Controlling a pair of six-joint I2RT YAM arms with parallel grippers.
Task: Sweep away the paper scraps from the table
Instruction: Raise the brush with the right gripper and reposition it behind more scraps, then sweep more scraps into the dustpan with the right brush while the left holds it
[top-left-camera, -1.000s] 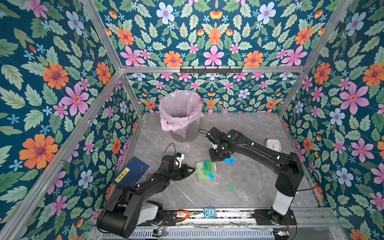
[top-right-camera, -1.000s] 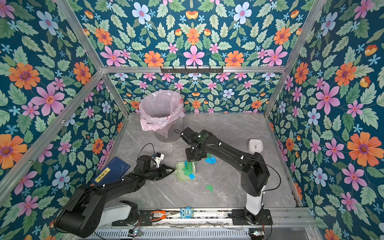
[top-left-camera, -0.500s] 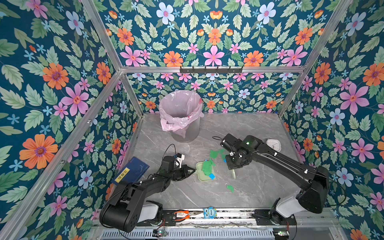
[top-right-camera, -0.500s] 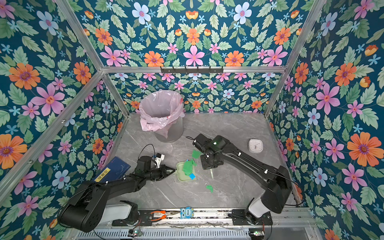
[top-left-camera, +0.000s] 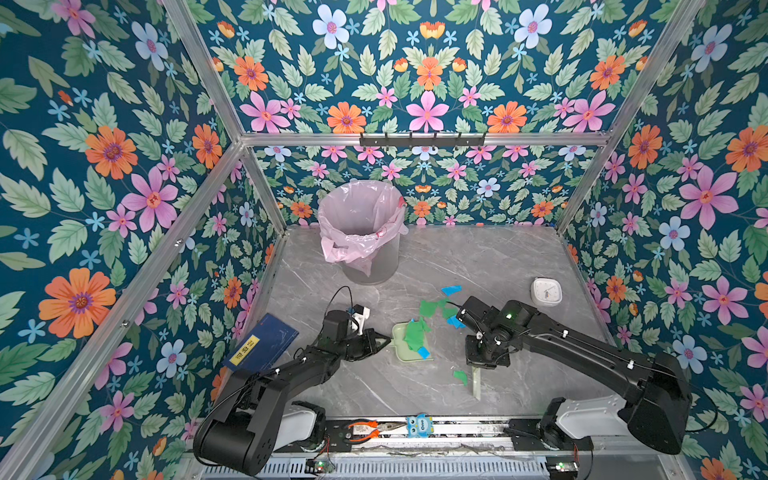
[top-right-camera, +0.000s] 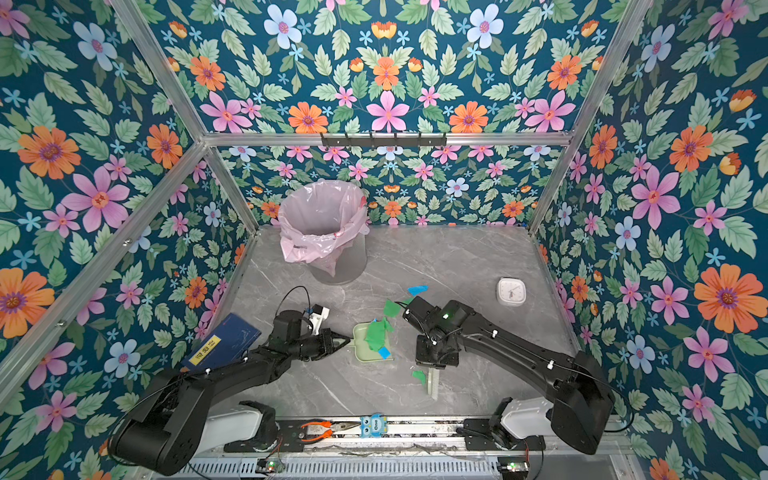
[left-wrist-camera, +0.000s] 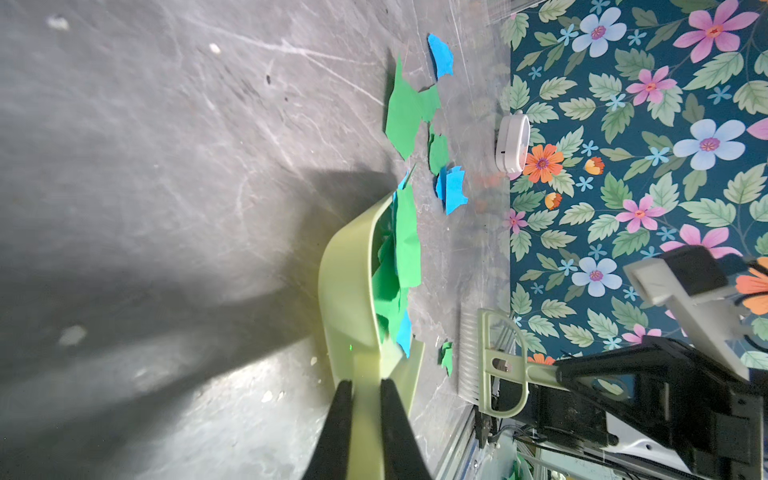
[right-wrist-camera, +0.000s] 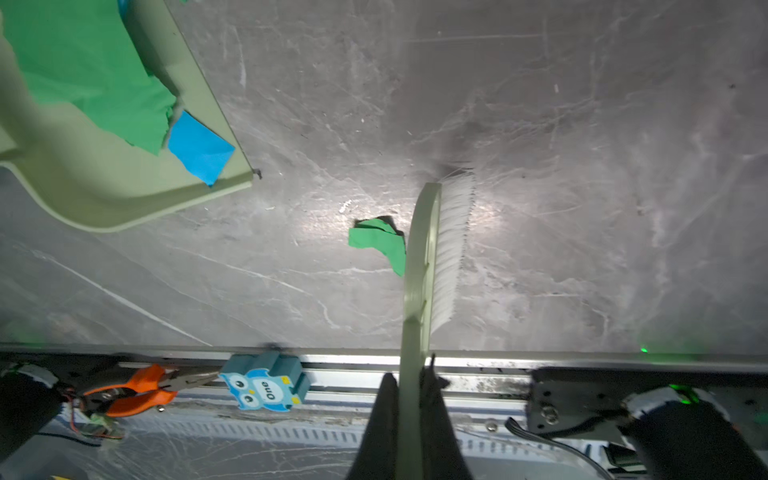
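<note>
Swung toward the front rail, the right gripper (right-wrist-camera: 411, 376) clamps the brush (right-wrist-camera: 442, 249). Across the table (top-left-camera: 478, 257) the task looks half done: the pink-lined bin (top-left-camera: 361, 232) shows no paper. The dustpan (top-left-camera: 401, 355), pinched by the left gripper (left-wrist-camera: 365, 384), holds several paper scraps (top-left-camera: 414, 337). Others lie loose beyond it, one beside the bristles.

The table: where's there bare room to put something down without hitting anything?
Bare table lies along the back, between the bin and the clock, and at the front, between the dustpan and the front rail. The middle is crowded: paper scraps, dustpan and brush.
</note>
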